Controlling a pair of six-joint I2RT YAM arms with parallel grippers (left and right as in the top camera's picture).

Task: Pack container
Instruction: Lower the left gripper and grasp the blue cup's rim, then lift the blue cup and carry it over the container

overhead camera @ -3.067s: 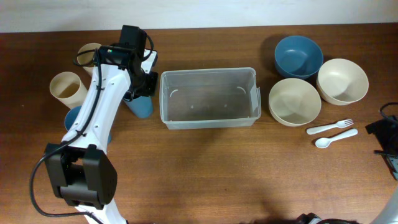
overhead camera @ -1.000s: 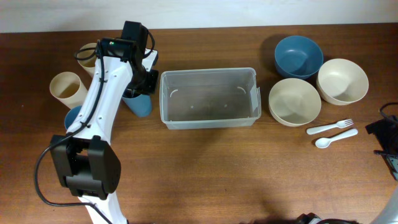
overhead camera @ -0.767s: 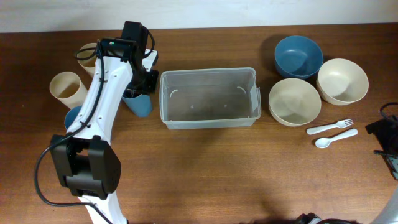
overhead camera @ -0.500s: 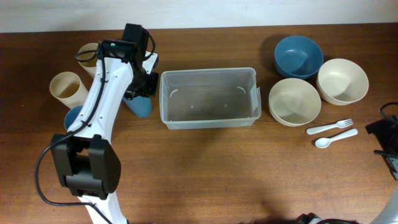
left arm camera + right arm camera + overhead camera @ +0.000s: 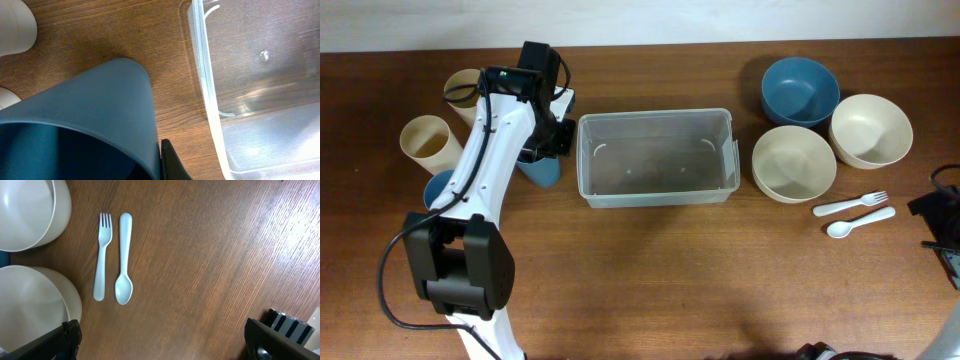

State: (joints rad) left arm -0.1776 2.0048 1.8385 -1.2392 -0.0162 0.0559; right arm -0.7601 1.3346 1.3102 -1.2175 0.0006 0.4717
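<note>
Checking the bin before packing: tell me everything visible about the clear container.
The container is a clear, translucent plastic rectangular bin with rounded corners and a raised rim. It stands upright and empty on the wooden table, the wood showing through its floor. A blue cup is close beside one short end, not touching.

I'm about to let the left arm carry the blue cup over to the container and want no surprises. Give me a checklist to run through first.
1. Grip: left end effector shut on the blue cup at its wall: ok.
2. Gap: cup apart from the container, bare table showing between them: ok.
3. Room: container empty: ok.
4. Lift: cup off the table: cannot tell.
5. Path: right end effector open, far right by the fork and spoon: ok.
</note>
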